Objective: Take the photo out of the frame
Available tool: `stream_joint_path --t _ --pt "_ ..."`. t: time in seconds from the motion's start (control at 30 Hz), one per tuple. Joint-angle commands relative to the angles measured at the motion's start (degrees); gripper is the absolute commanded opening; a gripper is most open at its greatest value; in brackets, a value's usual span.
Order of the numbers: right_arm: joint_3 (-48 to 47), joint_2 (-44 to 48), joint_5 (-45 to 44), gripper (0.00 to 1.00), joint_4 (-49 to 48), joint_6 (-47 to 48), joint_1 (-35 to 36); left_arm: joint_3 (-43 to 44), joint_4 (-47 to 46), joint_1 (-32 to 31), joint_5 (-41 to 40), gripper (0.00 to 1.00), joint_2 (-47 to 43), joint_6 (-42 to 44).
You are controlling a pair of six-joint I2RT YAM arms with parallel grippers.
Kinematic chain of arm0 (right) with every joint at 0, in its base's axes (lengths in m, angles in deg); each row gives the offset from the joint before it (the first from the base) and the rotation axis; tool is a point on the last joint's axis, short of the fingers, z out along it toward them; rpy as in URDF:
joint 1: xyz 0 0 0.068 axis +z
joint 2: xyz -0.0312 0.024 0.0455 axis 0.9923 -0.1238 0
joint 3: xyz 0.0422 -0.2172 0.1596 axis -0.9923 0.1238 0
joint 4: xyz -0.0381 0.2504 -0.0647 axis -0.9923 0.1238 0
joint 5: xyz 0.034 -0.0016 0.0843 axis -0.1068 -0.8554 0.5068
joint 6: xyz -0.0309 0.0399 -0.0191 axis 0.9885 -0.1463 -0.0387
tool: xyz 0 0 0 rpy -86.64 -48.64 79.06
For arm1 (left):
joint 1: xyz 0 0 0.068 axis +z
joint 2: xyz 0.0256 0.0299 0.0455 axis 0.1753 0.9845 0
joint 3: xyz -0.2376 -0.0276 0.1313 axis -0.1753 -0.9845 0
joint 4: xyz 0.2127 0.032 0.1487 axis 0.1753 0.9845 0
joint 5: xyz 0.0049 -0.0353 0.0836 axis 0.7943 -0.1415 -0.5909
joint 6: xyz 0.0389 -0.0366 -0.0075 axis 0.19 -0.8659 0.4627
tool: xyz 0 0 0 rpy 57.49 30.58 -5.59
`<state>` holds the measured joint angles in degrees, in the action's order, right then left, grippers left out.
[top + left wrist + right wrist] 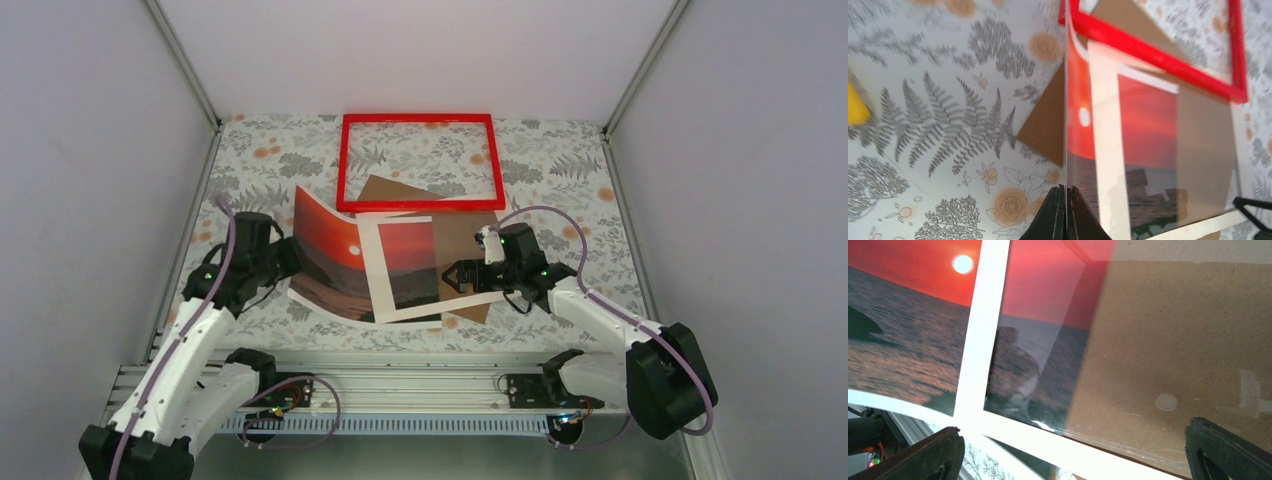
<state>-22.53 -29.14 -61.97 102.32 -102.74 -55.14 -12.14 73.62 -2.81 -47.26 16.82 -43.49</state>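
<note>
The left gripper (pixel 1066 210) is clamped on the left edge of the photo (pixel 325 250), which curls up off the floral table (pixel 560 170), clear of the frame (pixel 415 118). The red frame lies flat at the far side with the cloth showing through it, its near rail over a brown board (pixel 455 240). A white mat (pixel 375 272) lies across photo and board. The right gripper (pixel 450 278) hovers at the mat's right edge, fingers wide apart.

Perhaps half the photo (pixel 325 258) under mat (pixel 376 270)

Lab enclosure: white panels (pixel 90 150), aluminium rail (pixel 400 377)
</note>
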Motion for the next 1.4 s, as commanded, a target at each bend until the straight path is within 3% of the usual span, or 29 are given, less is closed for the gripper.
stream_joint_path --t 0.0,0.37,0.5,0.97,1.37 --pt "-0.1 1.1 1.5 1.00 -0.8 0.9 0.5 9.3 8.0 0.2 -6.6 0.02 -2.0 0.3" --pt "-0.6 1.5 1.6 1.00 0.2 1.1 0.5 27.5 19.4 0.2 -20.8 0.02 -0.3 2.7" --pt "-0.5 1.8 1.4 1.00 0.3 1.0 0.5 32.7 21.0 0.2 -22.2 0.02 1.0 4.0" --pt "0.3 2.9 0.9 1.00 0.1 0.4 0.6 49.2 24.1 0.2 -15.6 0.02 5.5 7.4" --pt "-0.8 5.5 -2.6 1.00 1.3 -0.2 0.6 46.0 7.0 0.0 4.5 0.02 7.9 3.0"
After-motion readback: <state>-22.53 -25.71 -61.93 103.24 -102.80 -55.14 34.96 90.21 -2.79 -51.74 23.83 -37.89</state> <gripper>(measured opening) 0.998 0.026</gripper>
